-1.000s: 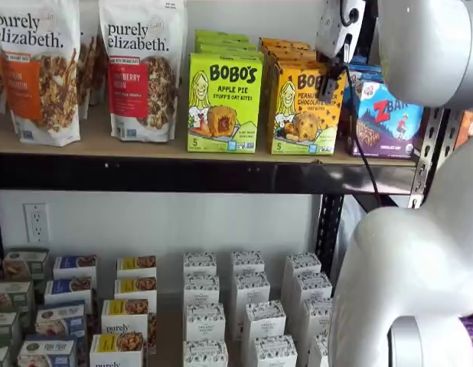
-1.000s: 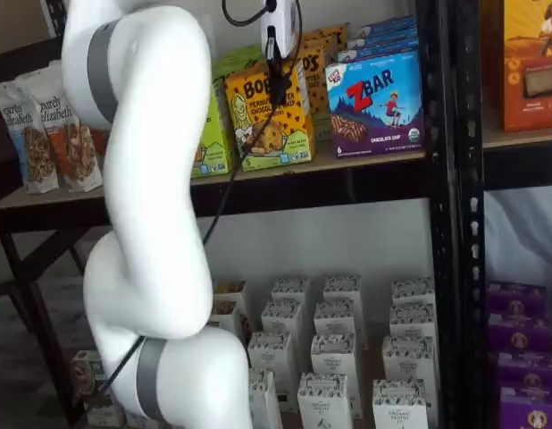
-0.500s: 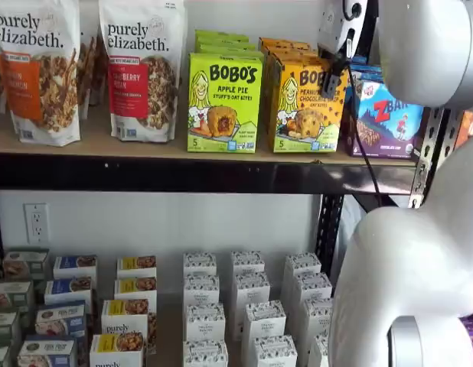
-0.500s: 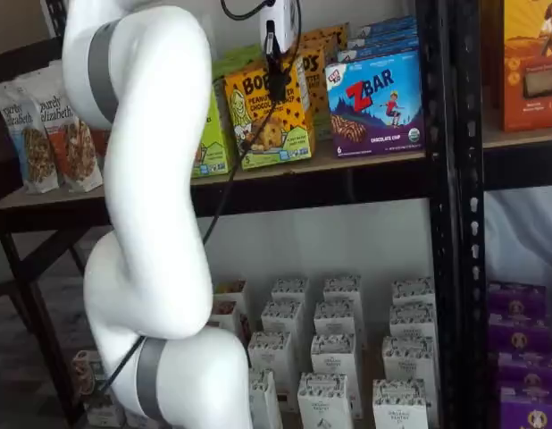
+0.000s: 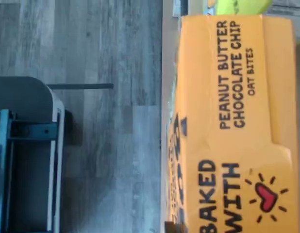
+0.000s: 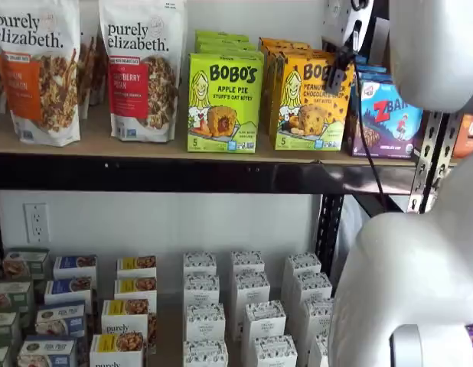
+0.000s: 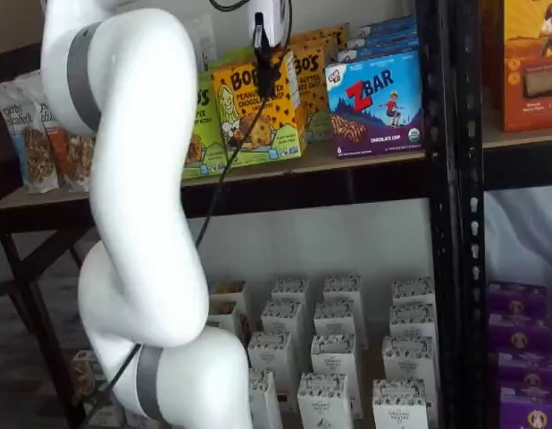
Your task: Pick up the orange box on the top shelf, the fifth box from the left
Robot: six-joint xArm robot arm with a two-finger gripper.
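tool (image 7: 266, 79): you are seeing its black fingers clamping the orange box (image 7: 256, 112) from above | box: tilting, its bottom front edge sitting clear of the top shelf (image 7: 365, 159) | neighbours: blue ZBar box (image 7: 376, 104) standing just beside it, green carton (image 7: 201, 130) showing partly behind the white arm (image 7: 138, 197)

The orange box (image 6: 307, 103) is an orange-yellow carton printed "BOBO'S PEANUT BUTTER CHOCOLATE CHIP" in black, with a cartoon girl, an oat-bite photo and a green lower band. In a shelf view it (image 7: 256, 109) hangs tilted, its base clear of the board, out in front of the row. Its top face (image 5: 237, 126) reads "PEANUT BUTTER CHOCOLATE CHIP OAT BITES" (with a red heart beside "BAKED WITH"). The top shelf (image 6: 145, 149) is a long tan board with a black front rail
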